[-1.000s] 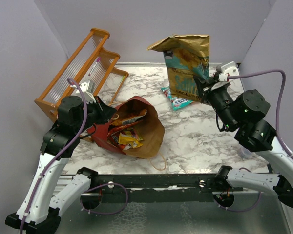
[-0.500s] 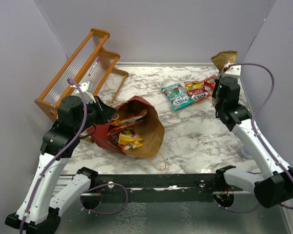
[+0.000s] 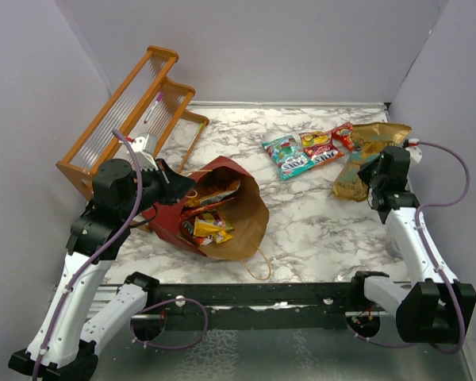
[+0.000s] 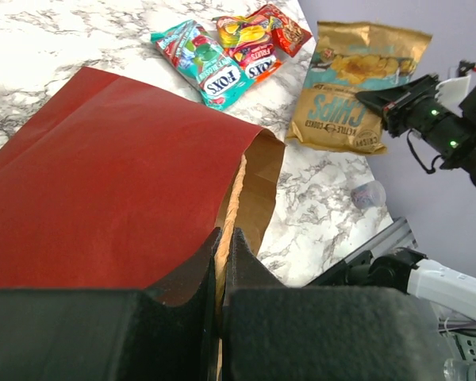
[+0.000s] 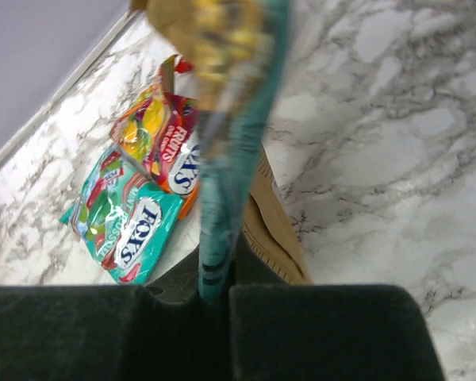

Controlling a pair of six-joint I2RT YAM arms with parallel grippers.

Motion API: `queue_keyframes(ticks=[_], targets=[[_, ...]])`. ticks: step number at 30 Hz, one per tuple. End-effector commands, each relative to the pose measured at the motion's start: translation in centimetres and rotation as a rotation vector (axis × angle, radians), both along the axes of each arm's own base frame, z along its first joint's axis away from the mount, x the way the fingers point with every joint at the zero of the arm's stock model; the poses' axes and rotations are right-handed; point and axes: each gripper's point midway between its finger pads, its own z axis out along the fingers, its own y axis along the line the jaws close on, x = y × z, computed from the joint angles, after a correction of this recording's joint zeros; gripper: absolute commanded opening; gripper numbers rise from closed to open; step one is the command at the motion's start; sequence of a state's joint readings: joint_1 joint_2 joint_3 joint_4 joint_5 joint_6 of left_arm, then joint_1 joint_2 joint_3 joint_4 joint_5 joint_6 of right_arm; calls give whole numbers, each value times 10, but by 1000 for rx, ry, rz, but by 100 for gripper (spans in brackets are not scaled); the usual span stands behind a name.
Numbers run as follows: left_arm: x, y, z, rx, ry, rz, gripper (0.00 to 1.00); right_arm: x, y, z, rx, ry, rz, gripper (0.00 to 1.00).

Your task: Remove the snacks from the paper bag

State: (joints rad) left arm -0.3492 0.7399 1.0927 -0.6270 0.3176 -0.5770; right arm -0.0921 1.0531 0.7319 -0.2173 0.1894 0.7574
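Note:
The red paper bag (image 3: 238, 198) lies on its side, brown mouth open toward the near edge, with several snack packets (image 3: 209, 228) inside. My left gripper (image 3: 177, 189) is shut on the bag's twine handle; in the left wrist view the fingertips (image 4: 224, 238) pinch the twisted cord beside the red side (image 4: 103, 182). My right gripper (image 3: 373, 171) is shut on the edge of the gold chip bag (image 3: 367, 151), which lies low at the right back. In the right wrist view the chip bag (image 5: 230, 119) sits between the pads (image 5: 218, 278). A teal packet (image 3: 288, 156) and red packets (image 3: 324, 146) lie on the table.
A wooden rack (image 3: 135, 111) leans at the back left. Purple walls close in the left, back and right. A small clear object (image 4: 369, 193) lies near the table's right edge. The other twine handle (image 3: 258, 266) trails from the bag toward the near edge.
My right arm has swung the chip bag from upright in the air to the back right and lowered it beside the loose packets. The left gripper and paper bag have barely moved.

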Motion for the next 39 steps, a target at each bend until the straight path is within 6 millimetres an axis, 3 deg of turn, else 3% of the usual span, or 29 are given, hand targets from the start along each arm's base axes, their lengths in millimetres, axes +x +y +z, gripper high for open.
queue_keyframes(ticks=[1, 6, 14, 22, 28, 35, 39], targets=[[-4, -4, 11, -18, -50, -37, 0, 9, 2, -2, 225, -126, -58, 1], [-6, -4, 11, -12, -44, -40, 0, 0, -18, -37, 222, -62, -149, 1], [-12, -8, 7, 2, -69, -96, 0, -17, -49, -70, 193, -27, -267, 1], [-20, -8, -6, 45, -101, -147, 0, -18, -45, -91, 220, 9, -254, 2], [-21, -8, -11, 45, -126, -149, 0, -27, -53, -89, 154, 15, -274, 10], [-23, -7, -17, 30, -148, -143, 0, -39, -53, -94, 139, 49, -285, 38], [-25, -5, -20, 32, -163, -141, 0, -48, -59, -85, 82, 63, -294, 65]])
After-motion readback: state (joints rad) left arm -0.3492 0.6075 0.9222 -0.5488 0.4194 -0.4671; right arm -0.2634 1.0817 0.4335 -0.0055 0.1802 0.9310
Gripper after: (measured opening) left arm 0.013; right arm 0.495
